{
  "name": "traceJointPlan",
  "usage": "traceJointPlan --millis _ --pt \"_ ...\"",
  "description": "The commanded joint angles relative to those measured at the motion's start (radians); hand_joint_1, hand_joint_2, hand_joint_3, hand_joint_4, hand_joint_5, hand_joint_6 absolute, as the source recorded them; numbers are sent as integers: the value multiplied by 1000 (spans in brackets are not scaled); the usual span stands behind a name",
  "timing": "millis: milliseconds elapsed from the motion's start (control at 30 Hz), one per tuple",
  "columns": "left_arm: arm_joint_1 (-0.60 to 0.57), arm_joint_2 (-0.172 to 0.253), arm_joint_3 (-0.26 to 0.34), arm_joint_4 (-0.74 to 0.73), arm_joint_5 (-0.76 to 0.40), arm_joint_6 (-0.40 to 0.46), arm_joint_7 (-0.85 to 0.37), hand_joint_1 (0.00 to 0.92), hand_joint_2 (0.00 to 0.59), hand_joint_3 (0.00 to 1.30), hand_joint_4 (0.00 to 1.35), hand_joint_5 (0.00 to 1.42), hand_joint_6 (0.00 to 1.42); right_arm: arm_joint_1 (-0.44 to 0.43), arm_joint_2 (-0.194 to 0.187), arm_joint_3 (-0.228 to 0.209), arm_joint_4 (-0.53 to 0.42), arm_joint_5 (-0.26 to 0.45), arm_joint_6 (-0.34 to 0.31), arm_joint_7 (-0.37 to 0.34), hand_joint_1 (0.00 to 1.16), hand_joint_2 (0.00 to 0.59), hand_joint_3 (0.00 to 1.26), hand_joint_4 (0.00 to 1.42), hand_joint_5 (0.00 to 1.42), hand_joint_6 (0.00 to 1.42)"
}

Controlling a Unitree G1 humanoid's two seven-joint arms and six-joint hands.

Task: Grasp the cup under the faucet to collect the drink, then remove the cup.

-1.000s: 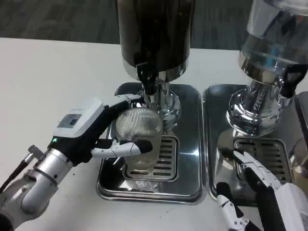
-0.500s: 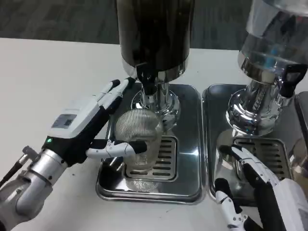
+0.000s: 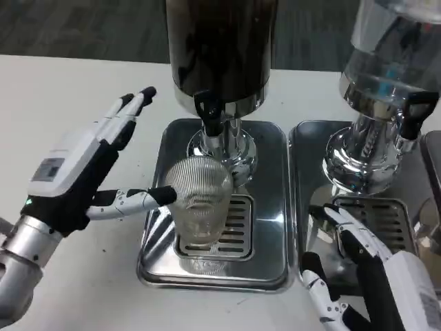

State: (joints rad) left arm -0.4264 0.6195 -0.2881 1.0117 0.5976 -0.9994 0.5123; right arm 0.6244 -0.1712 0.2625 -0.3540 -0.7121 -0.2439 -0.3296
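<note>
We look down on a white tabletop (image 3: 62, 89) that takes up the near and left part of the view. Beyond the tabletop's far edge we see a dark grey carpeted floor (image 3: 83, 27). Even light leaves soft reflections and faint specks on the tabletop.

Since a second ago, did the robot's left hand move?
Yes. The left hand let go of the cup and pulled back leftward, away from the dark dispenser's faucet, fingers now spread open.
</note>
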Motion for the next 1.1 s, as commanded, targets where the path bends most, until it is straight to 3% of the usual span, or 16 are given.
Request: traceJointPlan --millis 33,100,200,267,367,400,467,567,667,767,900,1000,1100 --pt "60 47 65 -39 -82 -78 -44 0 5 0 0 0 111 -6 -5 5 9 15 -23 4 296 421 237 142 147 146" --pt "79 54 95 -44 -138 -116 -81 0 22 21 0 6 143 -7 -4 4 11 22 -26 4 297 421 238 142 147 146" --pt "97 55 154 -31 -369 -201 -262 0 53 121 74 103 208 -12 -3 3 15 34 -29 6 299 421 240 142 147 144" --pt "94 60 182 -63 -601 -190 -484 0 88 189 156 176 256 -20 0 6 20 42 -30 9 300 421 241 149 147 134" --pt "83 50 239 -153 -938 -63 -851 0 90 281 247 252 322 -31 3 7 28 52 -32 11 302 421 241 151 147 116" --pt "78 45 259 -175 -1002 -20 -933 0 96 314 272 272 338 -34 4 7 30 56 -33 11 302 421 241 160 154 115" --pt "52 50 302 -234 -1144 149 -1141 0 99 386 337 335 383 -37 6 9 32 53 -31 8 303 421 241 163 157 114" --pt "14 58 354 -285 -1265 364 -1349 0 98 413 360 363 398 -43 10 13 39 67 -33 10 303 421 260 192 165 113" --pt "-43 78 380 -315 -1337 607 -1528 0 84 399 338 346 384 -51 16 15 52 79 -32 10 304 421 270 209 169 113" --pt "-99 85 397 -319 -1351 807 -1658 0 65 267 151 202 262 -57 19 17 59 80 -34 0 304 421 285 218 169 113" --pt "-174 68 427 -311 -1342 1044 -1792 0 60 151 28 82 124 -53 31 16 70 84 -42 -18 304 421 300 225 169 124" --pt "-214 48 434 -316 -1332 1168 -1850 0 61 125 0 63 97 -50 40 14 76 86 -47 -25 304 421 302 229 170 126" --pt "-246 37 435 -307 -1304 1216 -1883 0 65 104 0 42 81 -48 46 13 81 87 -53 -35 304 421 303 232 170 127"
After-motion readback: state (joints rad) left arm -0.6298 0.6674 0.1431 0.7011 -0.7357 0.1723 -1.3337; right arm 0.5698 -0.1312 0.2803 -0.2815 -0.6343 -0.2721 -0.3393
